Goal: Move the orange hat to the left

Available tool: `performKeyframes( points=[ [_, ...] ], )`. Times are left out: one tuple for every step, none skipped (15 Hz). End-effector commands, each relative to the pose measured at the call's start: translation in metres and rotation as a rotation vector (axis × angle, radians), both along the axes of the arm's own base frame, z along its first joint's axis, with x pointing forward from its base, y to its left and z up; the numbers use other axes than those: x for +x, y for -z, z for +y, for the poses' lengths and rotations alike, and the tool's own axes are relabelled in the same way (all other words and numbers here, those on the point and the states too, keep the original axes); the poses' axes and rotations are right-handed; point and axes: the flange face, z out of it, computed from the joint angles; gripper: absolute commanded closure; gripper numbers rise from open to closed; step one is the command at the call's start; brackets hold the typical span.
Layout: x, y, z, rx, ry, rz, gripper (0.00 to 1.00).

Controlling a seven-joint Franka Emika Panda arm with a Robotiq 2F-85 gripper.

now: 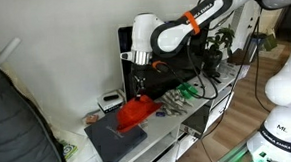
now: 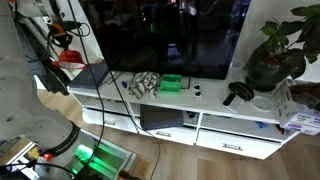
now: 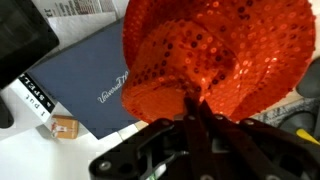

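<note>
One orange hat (image 3: 215, 55) sits pinched in the hand (image 3: 195, 102), partly hiding one dark blue book (image 3: 90, 85)

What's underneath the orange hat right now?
A dark blue book lies partly beneath the orange hat, which the gripper pinches. Whatever lies under the crown is hidden.

Living-room-style setup with robot gear. Large dark TV screen (image 2: 170, 35) on low white media cabinet (image 2: 230, 128) with drawers; potted plant (image 2: 272, 50) at one end; wood floor (image 2: 190, 165); white robot (image 1: 284, 84) standing nearby.
</note>
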Motion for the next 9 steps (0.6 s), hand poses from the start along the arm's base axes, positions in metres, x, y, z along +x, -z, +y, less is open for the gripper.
performKeyframes(
  points=[
    [0.003,0.008,0.013,-0.090,0.080,-0.114,0.98],
    [0.006,0.015,0.019,-0.086,0.086,-0.136,0.98],
    [0.011,0.021,0.026,-0.084,0.083,-0.167,0.98],
    [0.015,0.024,0.034,-0.071,0.051,-0.200,0.98],
    [0.008,0.025,0.024,-0.066,0.056,-0.134,0.94],
    [0.010,0.028,0.029,-0.064,0.049,-0.157,0.94],
    [0.011,0.029,0.032,-0.065,0.044,-0.166,0.94],
    [0.012,0.029,0.034,-0.065,0.042,-0.170,0.94],
    [0.013,0.028,0.034,-0.064,0.043,-0.173,0.94]
  ],
)
